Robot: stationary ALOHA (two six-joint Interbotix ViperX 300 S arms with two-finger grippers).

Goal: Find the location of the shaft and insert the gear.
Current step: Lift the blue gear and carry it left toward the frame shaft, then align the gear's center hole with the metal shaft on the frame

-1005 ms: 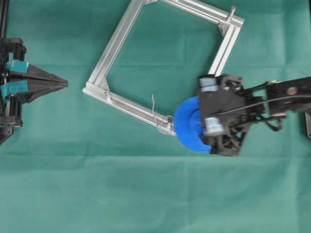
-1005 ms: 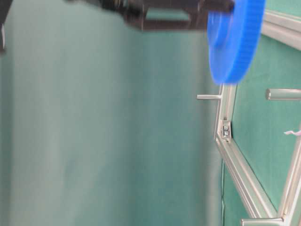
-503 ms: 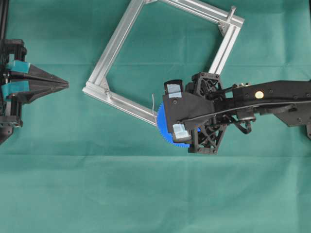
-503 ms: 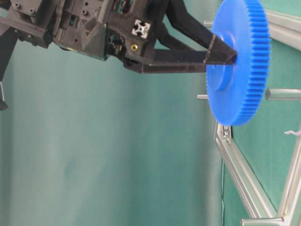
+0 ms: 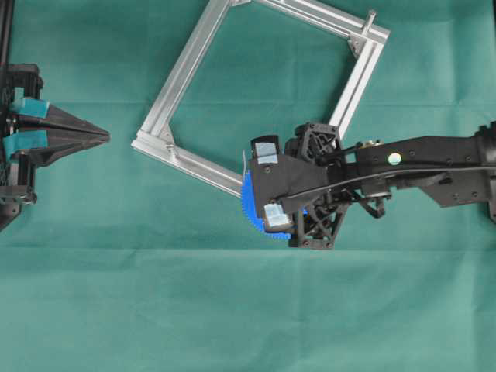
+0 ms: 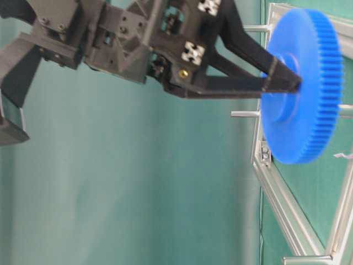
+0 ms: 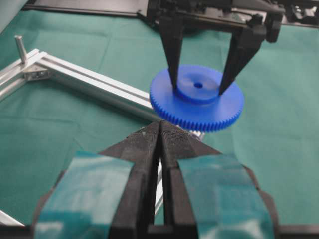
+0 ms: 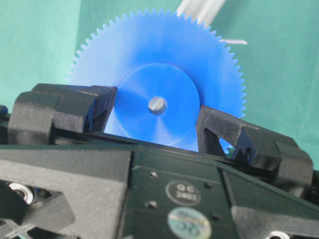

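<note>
The blue gear [image 7: 199, 102] lies flat just above the aluminium frame's rail, with my right gripper [image 7: 198, 88] shut on its raised hub from above. Looking down from the right wrist, a grey metal tip of the shaft [image 8: 157, 105] shows in the centre hole of the gear [image 8: 154, 59]. At table level a short piece of the shaft [image 6: 346, 109] shows between the gear [image 6: 309, 105] and the frame. From overhead the right wrist hides most of the gear [image 5: 249, 203]. My left gripper [image 5: 105, 136] rests far to the left, shut and empty.
The square aluminium frame [image 5: 186, 74] lies on green cloth. A bare peg [image 5: 372, 15] stands at its far right corner bracket and also shows as the peg [image 7: 20, 47] from the left wrist. Thin pale wire [image 5: 243, 161] sticks up beside the gear.
The right gripper has carried the gear left along the frame and down toward the rail. It now sits over the shaft. The left arm has not moved.
</note>
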